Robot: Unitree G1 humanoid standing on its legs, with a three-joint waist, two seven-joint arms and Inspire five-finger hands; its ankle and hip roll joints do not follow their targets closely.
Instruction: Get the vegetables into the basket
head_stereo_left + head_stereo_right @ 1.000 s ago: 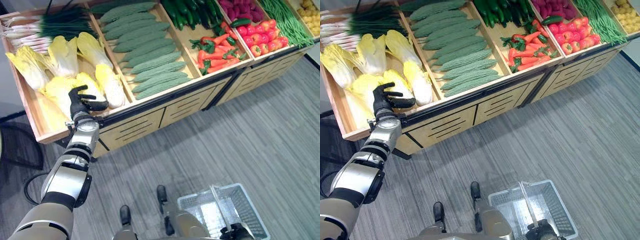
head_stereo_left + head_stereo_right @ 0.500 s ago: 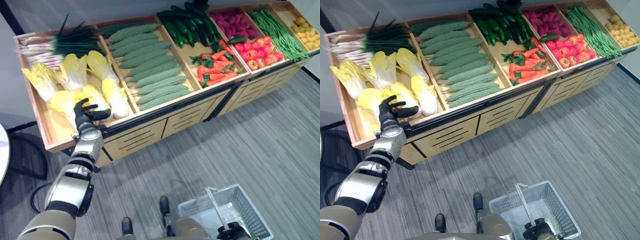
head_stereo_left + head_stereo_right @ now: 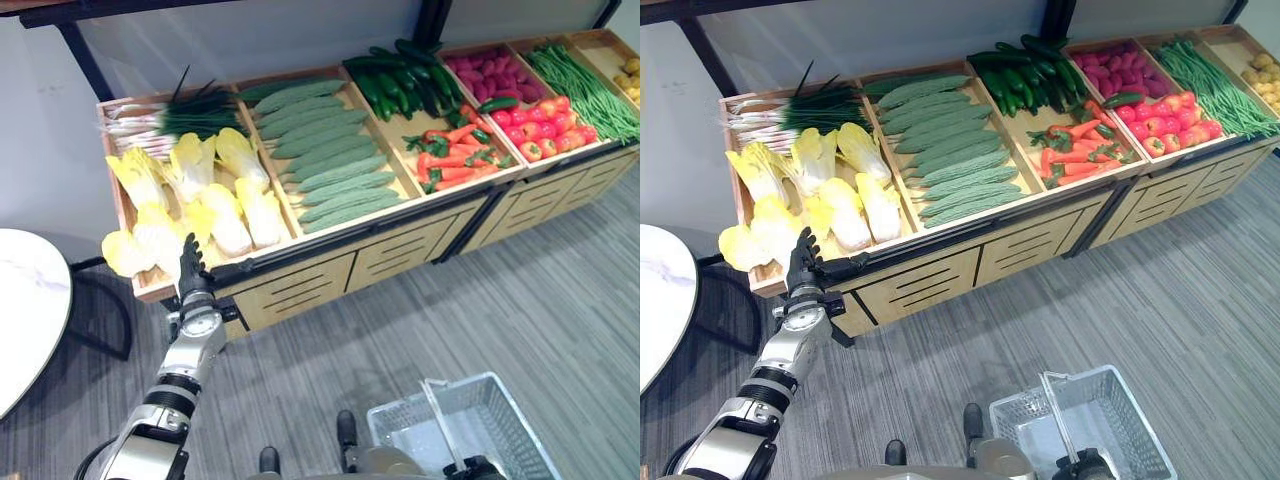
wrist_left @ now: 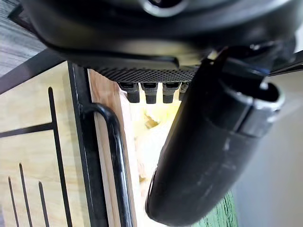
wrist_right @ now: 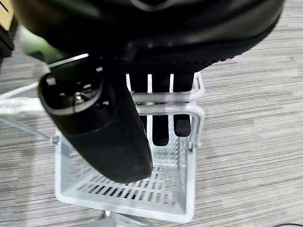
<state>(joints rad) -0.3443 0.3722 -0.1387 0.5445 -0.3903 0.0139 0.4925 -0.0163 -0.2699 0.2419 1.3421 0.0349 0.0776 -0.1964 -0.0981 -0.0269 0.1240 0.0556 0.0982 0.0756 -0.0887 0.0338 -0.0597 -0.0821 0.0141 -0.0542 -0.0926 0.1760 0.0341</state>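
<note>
A long wooden produce stand [image 3: 300,262] lines the wall. At its front rail, the left hand [image 3: 803,262] reaches with fingers relaxed toward the napa cabbages [image 3: 225,205]. The right hand [image 5: 142,85] is curled round the white basket's [image 3: 1110,420] handle, well apart from the stand.

Pale matt wooden stand [image 3: 300,290]; glossy peppers [image 3: 535,140]; bumpy-skinned gourds [image 3: 335,165]; basket [image 3: 1130,440] perhaps perforated plastic, at five o'clock.
</note>
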